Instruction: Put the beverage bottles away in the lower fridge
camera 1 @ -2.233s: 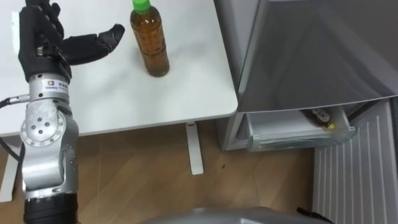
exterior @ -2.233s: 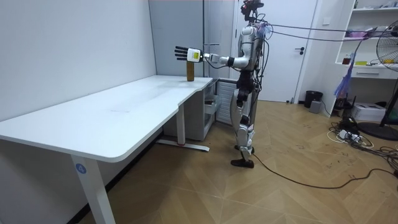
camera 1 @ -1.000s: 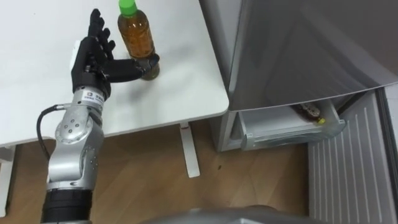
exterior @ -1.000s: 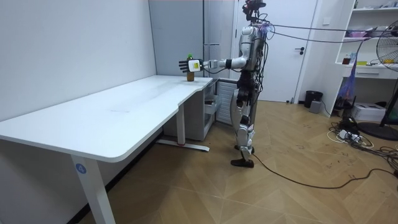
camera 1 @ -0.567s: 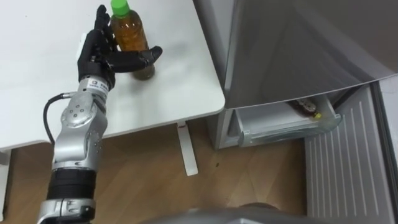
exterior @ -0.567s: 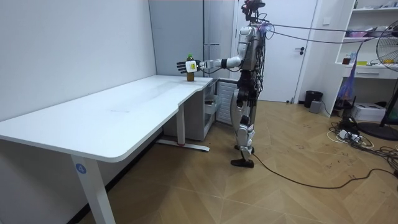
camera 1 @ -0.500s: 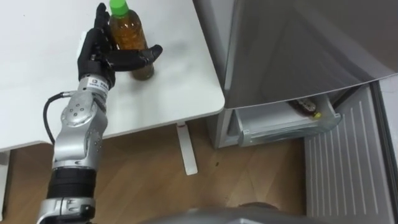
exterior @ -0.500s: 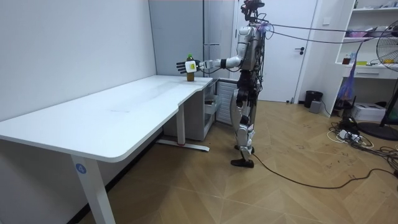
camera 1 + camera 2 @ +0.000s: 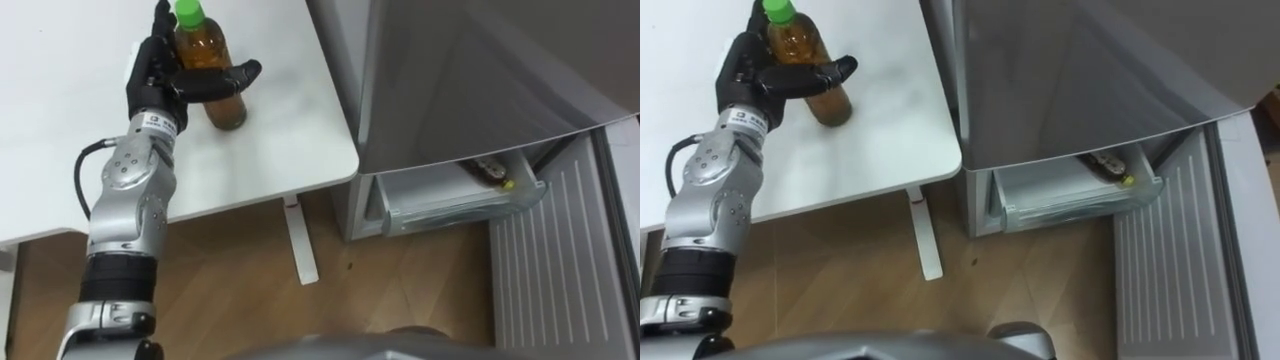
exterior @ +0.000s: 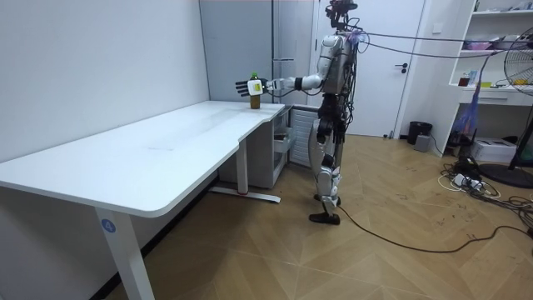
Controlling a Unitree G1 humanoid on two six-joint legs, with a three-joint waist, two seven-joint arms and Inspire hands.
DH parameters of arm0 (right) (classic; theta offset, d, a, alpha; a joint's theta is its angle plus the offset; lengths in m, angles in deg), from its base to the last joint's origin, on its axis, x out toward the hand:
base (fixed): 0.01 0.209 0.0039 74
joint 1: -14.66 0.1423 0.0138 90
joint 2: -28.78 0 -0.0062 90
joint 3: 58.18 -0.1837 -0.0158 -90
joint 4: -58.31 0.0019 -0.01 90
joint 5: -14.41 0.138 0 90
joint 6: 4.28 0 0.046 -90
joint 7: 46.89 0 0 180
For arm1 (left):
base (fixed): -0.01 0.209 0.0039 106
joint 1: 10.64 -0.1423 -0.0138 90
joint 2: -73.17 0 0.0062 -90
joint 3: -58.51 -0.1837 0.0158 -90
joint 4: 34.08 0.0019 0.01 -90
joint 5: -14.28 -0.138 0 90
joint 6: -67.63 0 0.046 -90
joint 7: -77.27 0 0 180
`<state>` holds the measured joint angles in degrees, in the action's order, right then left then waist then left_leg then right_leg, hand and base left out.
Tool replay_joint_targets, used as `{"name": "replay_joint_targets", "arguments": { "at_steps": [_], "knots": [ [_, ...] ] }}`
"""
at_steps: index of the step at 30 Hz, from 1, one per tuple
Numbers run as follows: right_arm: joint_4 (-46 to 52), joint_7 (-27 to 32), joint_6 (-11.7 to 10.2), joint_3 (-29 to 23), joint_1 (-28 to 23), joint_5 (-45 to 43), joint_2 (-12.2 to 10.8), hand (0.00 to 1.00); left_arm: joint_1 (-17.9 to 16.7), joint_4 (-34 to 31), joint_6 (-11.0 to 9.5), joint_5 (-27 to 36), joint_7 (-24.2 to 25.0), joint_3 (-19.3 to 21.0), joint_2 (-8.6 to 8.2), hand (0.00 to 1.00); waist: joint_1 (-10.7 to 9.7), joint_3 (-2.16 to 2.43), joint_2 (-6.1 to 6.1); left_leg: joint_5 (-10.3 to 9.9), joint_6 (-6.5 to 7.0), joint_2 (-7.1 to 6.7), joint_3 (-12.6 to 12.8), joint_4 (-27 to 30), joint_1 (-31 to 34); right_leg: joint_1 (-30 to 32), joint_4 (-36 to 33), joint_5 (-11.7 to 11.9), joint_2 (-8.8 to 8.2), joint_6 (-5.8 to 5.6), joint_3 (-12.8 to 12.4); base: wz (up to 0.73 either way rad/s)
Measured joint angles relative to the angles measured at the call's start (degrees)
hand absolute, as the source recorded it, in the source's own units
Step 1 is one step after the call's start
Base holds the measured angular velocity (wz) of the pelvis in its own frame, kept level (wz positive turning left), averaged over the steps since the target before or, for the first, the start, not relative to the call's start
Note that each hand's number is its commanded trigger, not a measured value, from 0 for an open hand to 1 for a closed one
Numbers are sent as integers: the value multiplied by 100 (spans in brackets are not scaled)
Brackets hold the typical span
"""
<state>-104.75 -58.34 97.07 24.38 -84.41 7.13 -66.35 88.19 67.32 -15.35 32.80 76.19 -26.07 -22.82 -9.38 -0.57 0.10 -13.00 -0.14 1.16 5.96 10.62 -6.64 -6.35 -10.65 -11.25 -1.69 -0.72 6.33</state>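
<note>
left hand [image 9: 153,88]: thumb reaching across tea bottle [image 9: 206,50], fingers behind it
tea bottle: upright, desk [image 9: 285,125] far right corner
fridge drawer [image 9: 455,205]: open, second bottle [image 9: 490,172] inside

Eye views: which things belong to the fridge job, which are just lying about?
Job: bottle, left hand open around it, fridge drawer, second bottle inside.
Lying about: table.
</note>
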Motion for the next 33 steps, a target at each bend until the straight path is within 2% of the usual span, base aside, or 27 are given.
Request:
{"name": "replay_joint_targets", "arguments": {
  "at_steps": [10, 17, 18, 19, 20, 27, 33],
  "knots": [
    [-45, -46, -2, -4, 11, -9, -1, 0, 101, 270, 11, 183, 4, 11, 13, 0, -59, -12, 13, 0, 0, -1, 5, 4, 1, -14, 7, 0, -2, 0, -20, 0],
    [-82, -58, -2, -3, 2, -13, -4, 0, 387, 686, 10, 217, 12, 39, 25, 0, -177, -22, -2, 0, 0, -2, 21, 15, -9, -27, 8, -2, -6, -3, -30, 1],
    [-82, -52, -3, -3, 1, -13, -4, 0, 411, 705, 10, 217, 14, 39, 25, 50, -194, -23, -5, 0, 0, -2, 26, 15, -11, -26, 8, -2, -6, -3, -36, 0],
    [-83, -49, -2, -3, 1, -14, -4, 0, 417, 714, 10, 217, 17, 39, 25, 89, -203, -23, -5, 0, 0, -2, 29, 15, -12, -26, 8, -2, -6, -3, -38, 0],
    [-85, -40, -3, -4, 2, -14, -4, 0, 419, 724, 10, 217, 20, 39, 25, 100, -221, -23, -5, 0, 0, -2, 37, 15, -16, -26, 8, -2, -6, -3, -47, 0],
    [-74, 2, -3, -6, 24, -14, -5, 0, 424, 776, 10, 216, 40, 50, 26, 100, -261, -35, -24, 0, 0, 3, 152, 2, -83, -49, 6, -3, 0, -4, -134, -5],
    [-71, 4, 3, -11, 35, -17, -20, 0, 424, 779, 17, 217, 64, 54, 26, 100, -269, -21, -46, 0, 0, 3, 193, 0, -93, -45, 4, -3, -1, -5, -149, -1]
  ]
}}
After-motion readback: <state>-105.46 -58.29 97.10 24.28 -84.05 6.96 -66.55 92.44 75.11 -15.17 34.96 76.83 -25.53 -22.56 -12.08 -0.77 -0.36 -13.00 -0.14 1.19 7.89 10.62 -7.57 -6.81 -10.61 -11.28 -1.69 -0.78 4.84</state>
